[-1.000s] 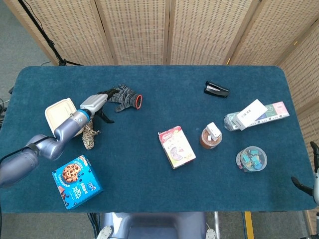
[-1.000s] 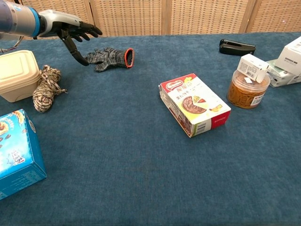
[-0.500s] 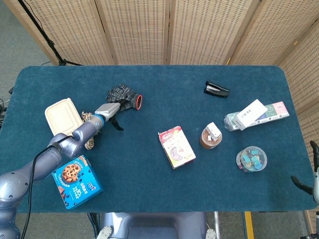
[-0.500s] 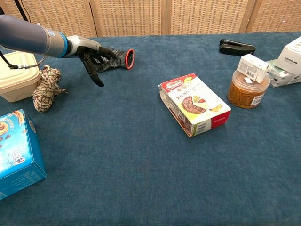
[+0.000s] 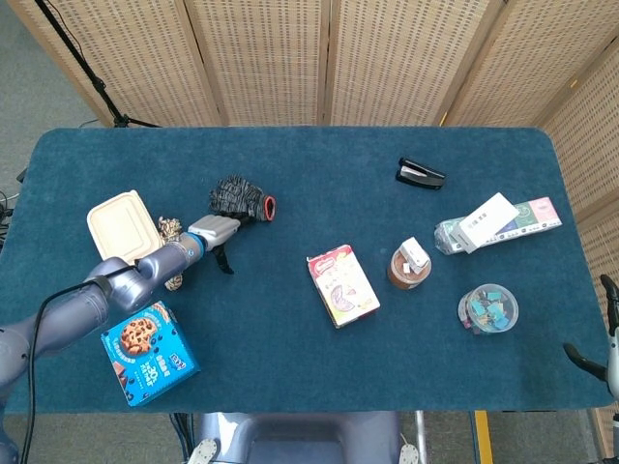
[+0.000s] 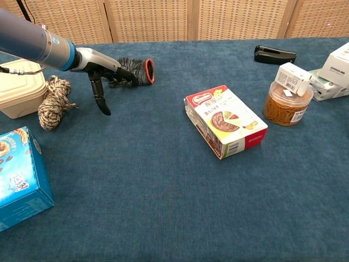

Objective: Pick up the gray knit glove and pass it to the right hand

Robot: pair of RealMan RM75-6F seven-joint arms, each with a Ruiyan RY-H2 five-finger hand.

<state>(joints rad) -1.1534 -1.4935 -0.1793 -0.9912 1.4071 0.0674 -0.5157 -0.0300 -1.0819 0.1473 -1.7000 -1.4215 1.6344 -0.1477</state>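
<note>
The gray knit glove (image 5: 240, 196) with its red-edged cuff lies bunched up at the back left of the blue table (image 5: 290, 367). The chest view shows the glove (image 6: 137, 70) crumpled under dark fingers. My left hand (image 6: 103, 68) reaches in from the left, its fingers resting on the glove's near side and its thumb (image 6: 100, 98) hanging down toward the cloth, apart from the glove. The glove still lies on the table. From the head camera the left hand (image 5: 221, 236) sits just in front of the glove. My right hand (image 5: 604, 362) shows only as dark spread fingers at the right edge, holding nothing.
A cream lunch box (image 5: 119, 224) and a rope bundle (image 6: 52, 101) lie beside my left forearm. A blue cookie box (image 5: 150, 351) sits at the front left. A snack box (image 5: 342, 286), jar (image 5: 407, 268), clip tub (image 5: 487, 309), stapler (image 5: 420, 174) and flat packets (image 5: 493, 224) occupy the middle and right.
My left hand came down onto the glove from the left. The glove went from lying flat to bunched up. The right hand stayed put.
</note>
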